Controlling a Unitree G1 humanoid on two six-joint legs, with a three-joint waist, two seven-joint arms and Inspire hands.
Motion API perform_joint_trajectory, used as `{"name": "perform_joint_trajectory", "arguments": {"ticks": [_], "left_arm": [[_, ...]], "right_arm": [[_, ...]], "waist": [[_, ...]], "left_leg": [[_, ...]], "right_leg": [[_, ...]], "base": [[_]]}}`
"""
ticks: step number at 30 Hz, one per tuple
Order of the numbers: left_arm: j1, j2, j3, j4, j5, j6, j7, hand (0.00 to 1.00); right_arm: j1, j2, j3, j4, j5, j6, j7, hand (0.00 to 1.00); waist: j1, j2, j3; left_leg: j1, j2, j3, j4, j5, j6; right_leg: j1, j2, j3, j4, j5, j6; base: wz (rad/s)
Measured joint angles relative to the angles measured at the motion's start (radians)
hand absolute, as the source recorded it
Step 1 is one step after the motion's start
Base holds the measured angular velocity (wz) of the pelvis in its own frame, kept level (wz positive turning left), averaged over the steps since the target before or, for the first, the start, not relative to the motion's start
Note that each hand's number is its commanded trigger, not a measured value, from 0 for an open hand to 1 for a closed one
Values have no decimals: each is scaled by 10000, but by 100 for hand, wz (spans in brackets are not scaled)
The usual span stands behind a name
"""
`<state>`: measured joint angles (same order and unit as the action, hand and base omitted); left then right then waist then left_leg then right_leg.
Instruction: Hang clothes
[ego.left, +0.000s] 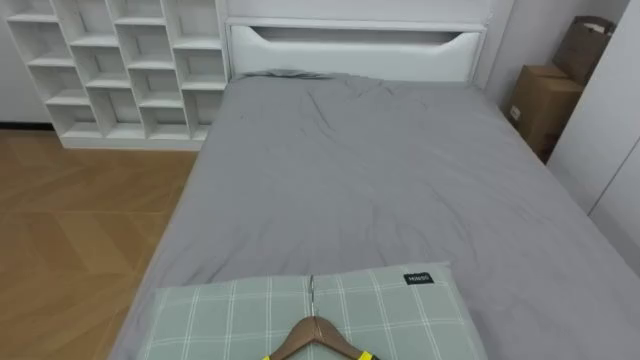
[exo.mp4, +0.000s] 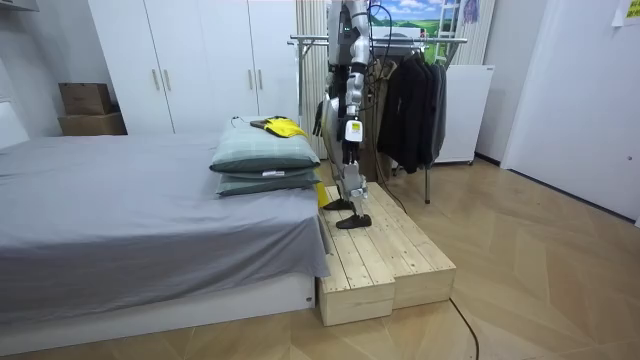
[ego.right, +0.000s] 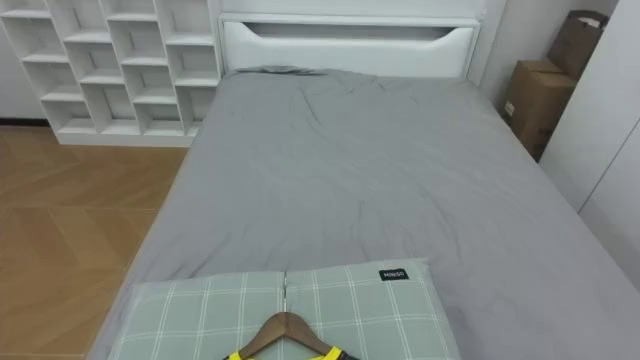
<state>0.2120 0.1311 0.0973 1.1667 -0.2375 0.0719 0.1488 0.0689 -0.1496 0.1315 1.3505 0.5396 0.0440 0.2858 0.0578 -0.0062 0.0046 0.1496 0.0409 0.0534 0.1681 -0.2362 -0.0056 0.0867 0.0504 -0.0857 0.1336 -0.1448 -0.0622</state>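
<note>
Evidently at the outset, the wooden hanger (ego.left: 314, 338) bearing the yellow garment (exo.mp4: 284, 126) lies unhung on the plaid pillow (ego.left: 240, 315) at the foot of the bed (ego.left: 380, 180), the clothes rack (exo.mp4: 447, 40) stands behind the robot, and its lowered left hand (exo.mp4: 351, 128) is open.

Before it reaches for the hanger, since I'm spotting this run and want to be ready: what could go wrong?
The wooden hanger with the yellow garment lies on stacked pillows at the foot of the bed; soft pillows may give and let it slide off. The robot stands on a raised wooden platform, so turning to the clothes rack behind it risks a misstep at the edge.
</note>
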Motion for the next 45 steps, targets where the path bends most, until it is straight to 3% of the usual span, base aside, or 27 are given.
{"name": "perform_joint_trajectory", "arguments": {"ticks": [20, 30, 41, 45], "left_arm": [[119, 7, -8, -110, 130, -351, 354, 0], [137, 54, 186, -89, 148, -492, 1075, 0], [200, 55, 480, -67, 116, -460, 1348, 0], [187, 25, 519, -73, -249, -274, 1458, 0]], "right_arm": [[-32, -22, 27, -9, -171, -44, -58, 0], [-48, 26, 31, 8, -442, -120, -288, 0], [-69, 38, 29, 30, -406, -54, -668, 0], [-89, 38, 2, 20, -400, 17, -807, 0]], "waist": [[-3, -80, 17], [32, -372, 9], [49, -296, 3], [27, -218, -10]], "left_leg": [[-38, -14, -2, 21, 0, 0], [-16, -15, 1, 19, 0, 1], [-1, -14, -4, 9, 0, 1], [39, -14, -12, 5, -1, 1]], "right_leg": [[-13, -30, -119, 1, -27, 13], [4, -28, -63, 11, -32, 15], [32, -32, -82, 6, -33, 15], [121, -34, -75, 3, -31, 15]], "base": [[0], [0], [0], [0]]}}
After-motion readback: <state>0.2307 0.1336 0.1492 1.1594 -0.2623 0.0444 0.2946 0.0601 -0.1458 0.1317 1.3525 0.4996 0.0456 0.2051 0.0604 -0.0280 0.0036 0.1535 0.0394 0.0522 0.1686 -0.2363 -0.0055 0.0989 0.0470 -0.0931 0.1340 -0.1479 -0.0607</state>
